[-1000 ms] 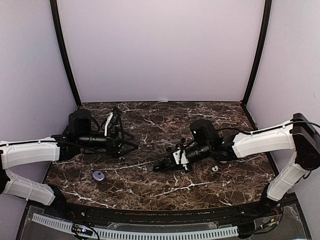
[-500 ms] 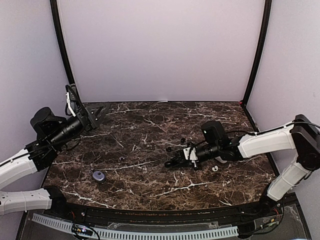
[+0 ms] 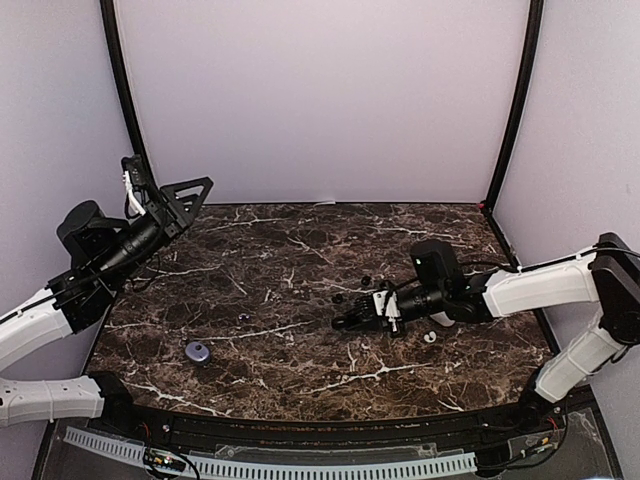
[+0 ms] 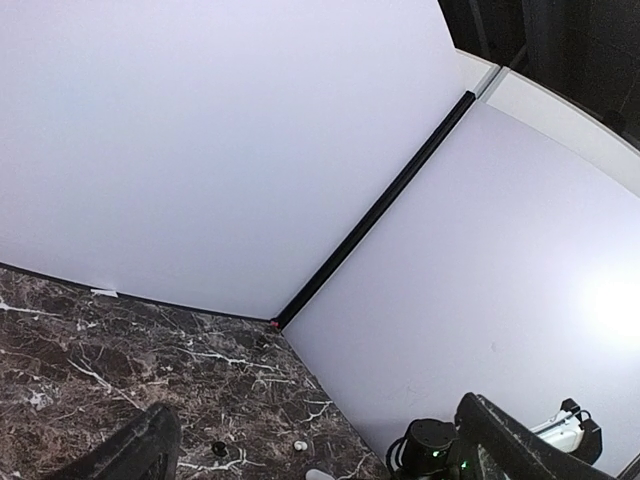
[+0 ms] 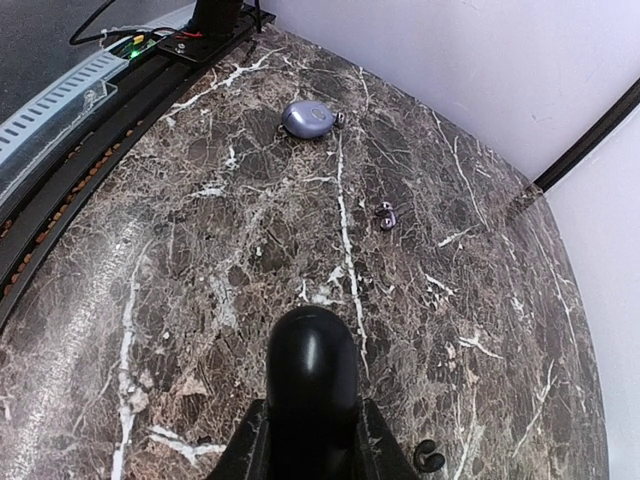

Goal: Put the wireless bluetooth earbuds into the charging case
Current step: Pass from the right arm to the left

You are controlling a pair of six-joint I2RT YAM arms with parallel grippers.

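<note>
With a tiny white earbud (image 3: 430, 337) loose on the dark marble counter (image 3: 300, 250), right fingers (image 5: 252, 450) pinch a glossy black oval case (image 5: 310, 370), left fingers (image 3: 188, 187) gape empty; nothing seated yet.

The top view looks down from above and behind the arm bases over the whole tabletop (image 3: 300, 250), the raised left wrist view faces the far right corner post (image 4: 380, 210), and the right wrist view skims low toward the near left, sharing the lilac case (image 5: 307, 118) with the top view.
</note>
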